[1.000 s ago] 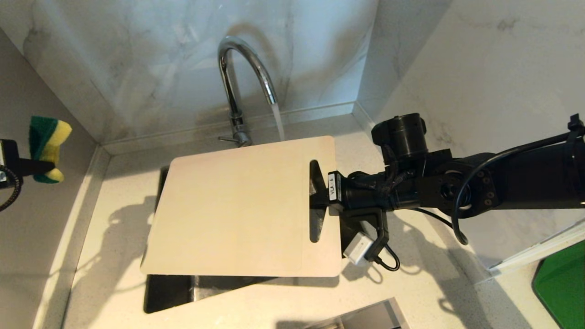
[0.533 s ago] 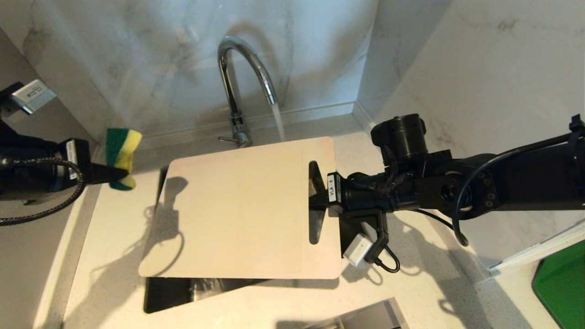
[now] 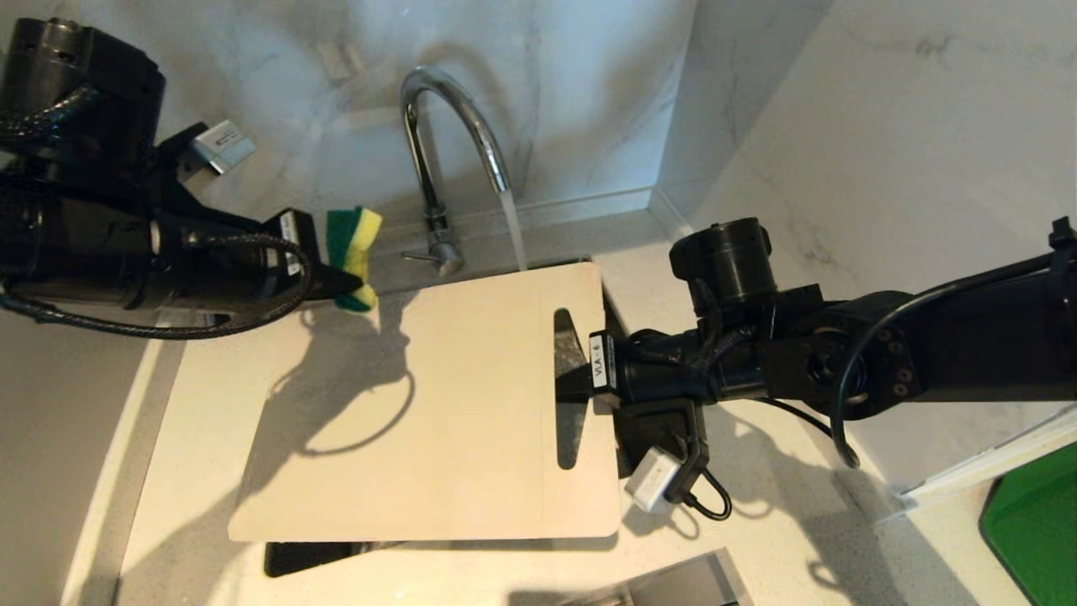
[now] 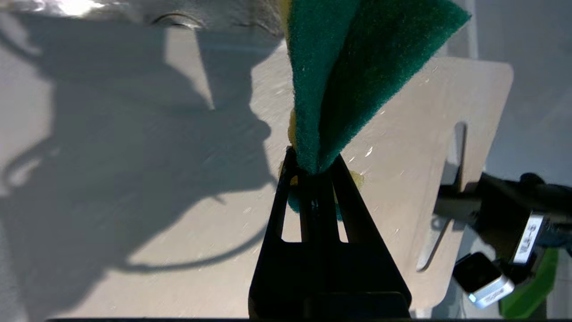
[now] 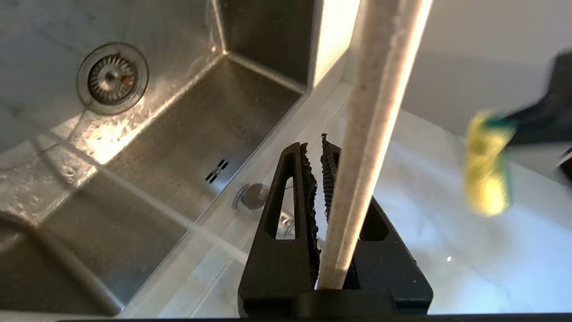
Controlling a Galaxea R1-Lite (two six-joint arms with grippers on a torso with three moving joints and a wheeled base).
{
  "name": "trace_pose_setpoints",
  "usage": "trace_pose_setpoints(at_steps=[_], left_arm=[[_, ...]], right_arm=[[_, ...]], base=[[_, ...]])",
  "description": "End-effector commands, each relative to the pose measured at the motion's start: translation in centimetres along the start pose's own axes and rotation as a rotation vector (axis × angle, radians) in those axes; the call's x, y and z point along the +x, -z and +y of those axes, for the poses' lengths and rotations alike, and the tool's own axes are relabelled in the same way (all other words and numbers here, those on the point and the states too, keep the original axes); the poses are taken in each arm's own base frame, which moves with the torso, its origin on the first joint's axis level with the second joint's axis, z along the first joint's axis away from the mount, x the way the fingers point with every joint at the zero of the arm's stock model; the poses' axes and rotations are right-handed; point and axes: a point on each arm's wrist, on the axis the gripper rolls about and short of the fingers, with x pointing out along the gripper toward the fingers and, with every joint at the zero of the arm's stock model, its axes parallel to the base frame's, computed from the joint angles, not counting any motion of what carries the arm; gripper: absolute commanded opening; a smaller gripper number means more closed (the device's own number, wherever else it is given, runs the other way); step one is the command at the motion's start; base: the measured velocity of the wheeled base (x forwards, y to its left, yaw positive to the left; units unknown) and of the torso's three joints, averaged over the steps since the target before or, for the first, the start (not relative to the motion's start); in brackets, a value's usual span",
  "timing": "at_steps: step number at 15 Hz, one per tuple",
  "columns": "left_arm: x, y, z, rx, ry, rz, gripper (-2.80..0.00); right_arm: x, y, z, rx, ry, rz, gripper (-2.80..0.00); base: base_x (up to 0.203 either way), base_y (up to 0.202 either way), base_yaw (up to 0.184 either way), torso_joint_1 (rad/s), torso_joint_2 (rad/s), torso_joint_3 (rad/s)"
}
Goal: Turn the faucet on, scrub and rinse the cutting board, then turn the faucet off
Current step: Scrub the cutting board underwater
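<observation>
Head view: sponge (image 3: 354, 257) above cutting board (image 3: 437, 412)

One legible mark: small white label (image 3: 599, 360) on the right gripper (image 3: 565, 369) body, just behind the jaws, at the cutting board (image 3: 437, 404) slot end. Black print runs sideways, reads roughly "VLA-6". Same label shows in the left wrist view, print partly legible there. A similar white label (image 3: 289, 227) on the left gripper (image 3: 347, 284): unreadable.
</observation>
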Motion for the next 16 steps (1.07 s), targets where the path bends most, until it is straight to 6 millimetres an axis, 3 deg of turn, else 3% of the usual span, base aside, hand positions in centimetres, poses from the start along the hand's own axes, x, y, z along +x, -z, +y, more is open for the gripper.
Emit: trace_pose_setpoints(at_steps=[1, 4, 8, 16], left_arm=[[3.0, 0.7, -1.6, 0.02, 0.017, 0.052, -2.8], [4.7, 1.6, -3.3, 0.021, 0.049, 0.091, -2.8], [5.0, 2.9, -5.4, 0.039, 0.097, 0.128, -2.8], [6.7, 3.8, -5.3, 0.035, 0.072, 0.166, -2.8]], right_arm=[[-0.6, -0.4, -0.6, -0.019, 0.01, 0.001, -2.8], [-0.5, -0.9, -0.3, -0.007, 0.002, -0.014, -2.8], [-0.2, -1.6, 0.5, -0.002, 0.019, 0.018, -2.8], [-0.5, -1.6, 0.2, 0.012, 0.04, 0.048, -2.8]], base=[[0.0, 0.0, 0.0, 0.0, 0.0, 0.0], [0.0, 0.0, 0.0, 0.0, 0.0, 0.0], [0.0, 0.0, 0.0, 0.0, 0.0, 0.0], [0.0, 0.0, 0.0, 0.0, 0.0, 0.0]])
